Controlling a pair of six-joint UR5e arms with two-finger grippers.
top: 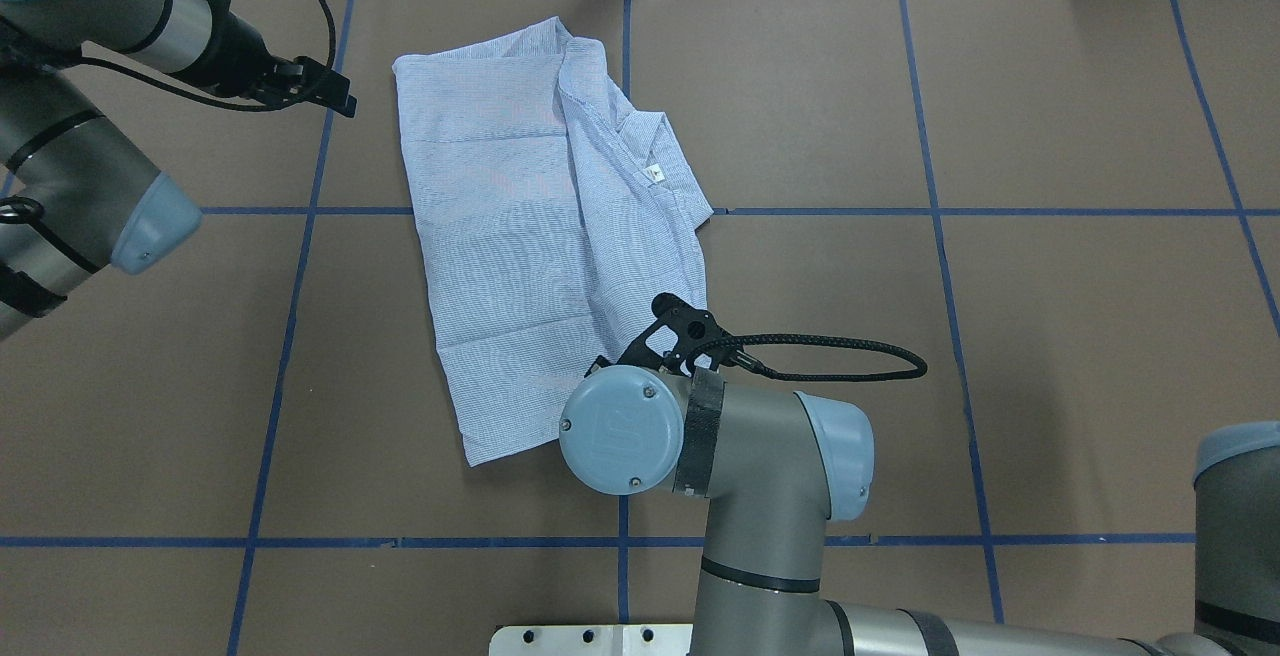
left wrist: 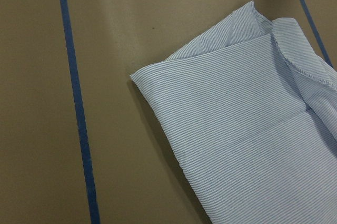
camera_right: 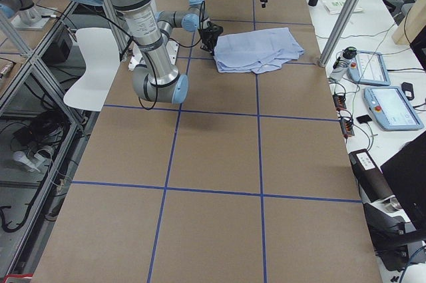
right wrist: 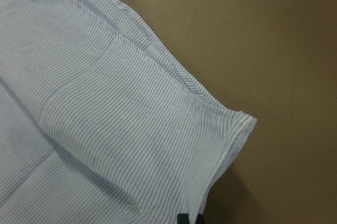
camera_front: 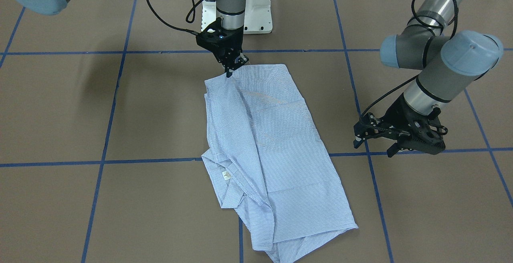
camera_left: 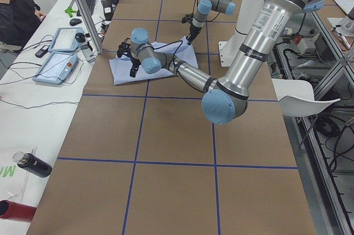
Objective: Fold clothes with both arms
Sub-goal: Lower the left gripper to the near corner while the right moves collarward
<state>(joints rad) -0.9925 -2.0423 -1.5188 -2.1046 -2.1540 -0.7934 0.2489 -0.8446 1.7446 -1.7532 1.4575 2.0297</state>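
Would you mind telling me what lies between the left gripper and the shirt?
Only bare brown table separates the left gripper from the shirt, as the front-facing view shows.

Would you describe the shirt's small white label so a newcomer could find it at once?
On the brown table with blue tape lines lies a light-blue striped shirt. At its collar, on the end away from the robot's base, sits the label: a tiny white tag, the only unstriped patch.

shirt: light-blue striped, folded lengthwise, flat | right hand: pinching one corner
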